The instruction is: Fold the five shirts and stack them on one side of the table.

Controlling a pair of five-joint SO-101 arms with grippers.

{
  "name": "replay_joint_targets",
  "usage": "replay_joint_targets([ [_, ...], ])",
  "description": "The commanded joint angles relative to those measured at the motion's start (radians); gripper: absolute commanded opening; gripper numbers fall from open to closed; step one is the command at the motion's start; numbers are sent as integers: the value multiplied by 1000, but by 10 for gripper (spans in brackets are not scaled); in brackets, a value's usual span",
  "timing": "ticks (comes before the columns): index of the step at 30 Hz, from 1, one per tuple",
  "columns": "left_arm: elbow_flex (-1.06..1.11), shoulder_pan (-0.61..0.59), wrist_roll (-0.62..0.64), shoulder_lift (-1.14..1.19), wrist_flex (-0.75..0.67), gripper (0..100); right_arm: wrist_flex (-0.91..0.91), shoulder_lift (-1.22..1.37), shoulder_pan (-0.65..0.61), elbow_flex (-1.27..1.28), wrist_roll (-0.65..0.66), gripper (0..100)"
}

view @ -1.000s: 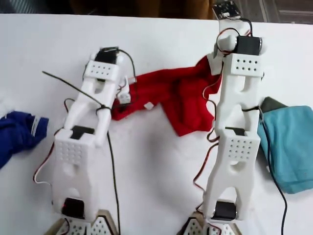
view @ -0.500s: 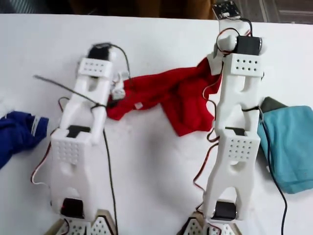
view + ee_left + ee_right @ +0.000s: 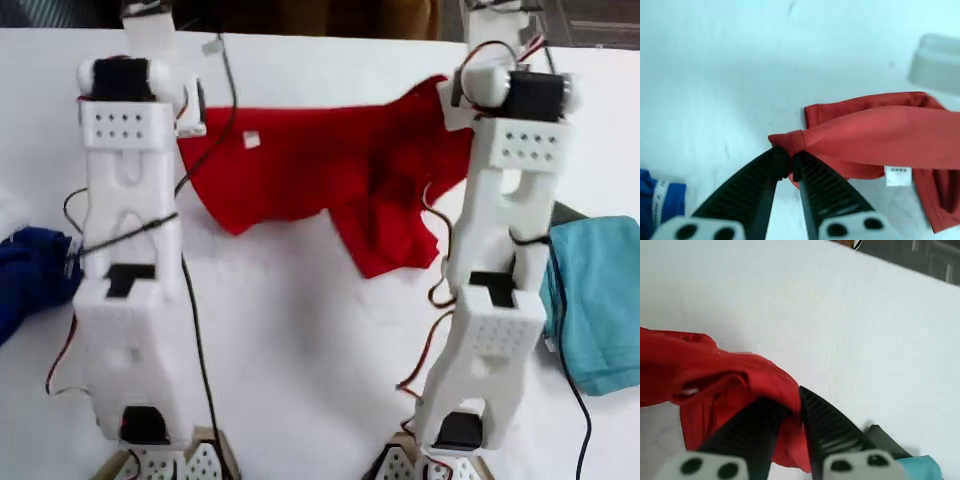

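Observation:
A red shirt (image 3: pixel 320 170) hangs stretched between my two arms over the far middle of the table, its lower part draped on the white surface. My left gripper (image 3: pixel 788 162) is shut on one bunched corner of the red shirt (image 3: pixel 875 135), held above the table. My right gripper (image 3: pixel 792 407) is shut on the other edge of the red shirt (image 3: pixel 715 375). A blue shirt (image 3: pixel 30 275) lies crumpled at the table's left edge. A teal shirt (image 3: pixel 600 300) lies folded at the right edge, over something dark.
The white table (image 3: pixel 300 340) has bare surface between the two arms near the front. Cables (image 3: pixel 200 330) trail beside both arm bases. The blue shirt (image 3: pixel 660 202) lies near my left gripper's side.
My left arm has swung away toward the far left with the shirt's corner, and the right arm lifted slightly. The red shirt went from crumpled to spread wide between them.

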Motion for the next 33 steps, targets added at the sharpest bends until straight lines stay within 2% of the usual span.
replay_joint_targets([
  [1, 19, 8, -43, -192, 15, 26, 21, -177, -5, -28, 9, 18],
  [6, 53, -49, -46, -361, 15, 27, 21, -358, -5, -28, 9, 18],
  [9, 53, -75, -104, -453, 15, 27, 21, -458, -5, -28, 9, 18],
  [16, 54, -69, -196, -713, 17, 27, 21, -674, -5, -28, 9, 18],
  [22, 54, -71, -199, -904, 17, 27, 21, -849, -5, -20, 9, 18],
  [28, 54, -74, -207, -1051, 18, 27, 21, -1070, 1, 178, 6, 18],
  [33, 64, -69, -270, -1181, 18, 27, 18, -1274, 2, 311, 8, 18],
])
